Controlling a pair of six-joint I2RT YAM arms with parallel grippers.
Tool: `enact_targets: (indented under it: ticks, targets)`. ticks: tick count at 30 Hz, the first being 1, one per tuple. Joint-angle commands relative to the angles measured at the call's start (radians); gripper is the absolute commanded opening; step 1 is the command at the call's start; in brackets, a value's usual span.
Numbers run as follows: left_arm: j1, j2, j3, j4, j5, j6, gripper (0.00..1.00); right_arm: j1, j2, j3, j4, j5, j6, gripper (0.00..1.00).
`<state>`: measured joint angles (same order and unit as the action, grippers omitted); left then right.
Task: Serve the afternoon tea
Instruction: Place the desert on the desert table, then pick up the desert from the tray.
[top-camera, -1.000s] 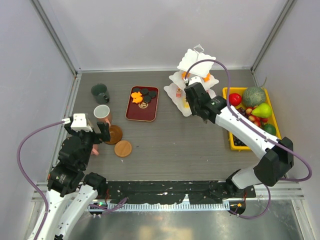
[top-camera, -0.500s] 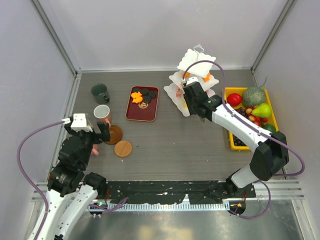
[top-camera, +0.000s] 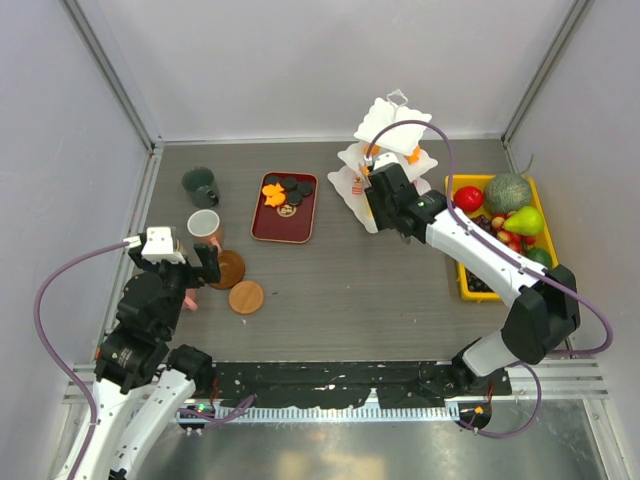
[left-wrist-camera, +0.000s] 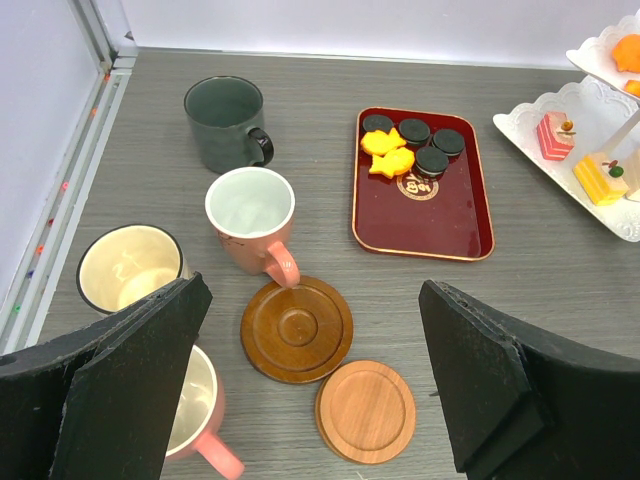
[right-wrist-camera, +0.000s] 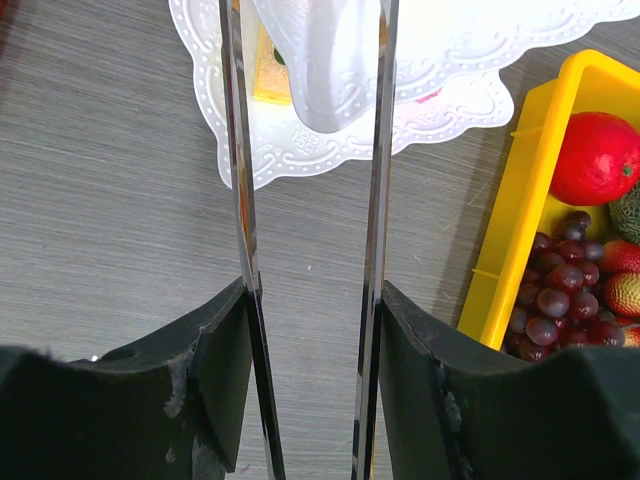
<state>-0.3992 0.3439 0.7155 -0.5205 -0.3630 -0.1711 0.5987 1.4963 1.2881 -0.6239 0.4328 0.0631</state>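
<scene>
Closed in on the white three-tier stand (right-wrist-camera: 300, 150) and eased the right fingers' (right-wrist-camera: 220, 380) squeeze on the metal tongs (right-wrist-camera: 375, 200), likely freeing the yellow sweet (right-wrist-camera: 266, 75) between the blades, with left fingers (left-wrist-camera: 130, 370) wide.

A grey wood-grain desk (top-camera: 340, 290) fills the enclosure. Plain pale walls close it in: a left wall (top-camera: 50, 150), a far wall (top-camera: 320, 60) and a right wall (top-camera: 600, 100). Silver metal posts (top-camera: 115, 70) run up the two far corners. A brushed metal sheet (top-camera: 400, 450) lies past the near edge. The light is soft and even, with faint shadows.
</scene>
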Motion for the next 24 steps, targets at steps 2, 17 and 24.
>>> enact_targets:
  ticks: [2,17,24]
  targets:
    - [-0.003,0.003,0.001,0.05,0.01,0.01,0.99,0.039,-0.085,0.033,-0.019,0.046,0.018,0.53]
    - [-0.003,0.004,0.002,0.05,0.01,0.008,0.99,0.299,-0.004,0.129,0.006,0.015,0.053,0.52]
    - [-0.003,0.001,0.001,0.05,0.01,0.008,0.99,0.348,0.22,0.237,0.053,-0.025,0.044,0.51]
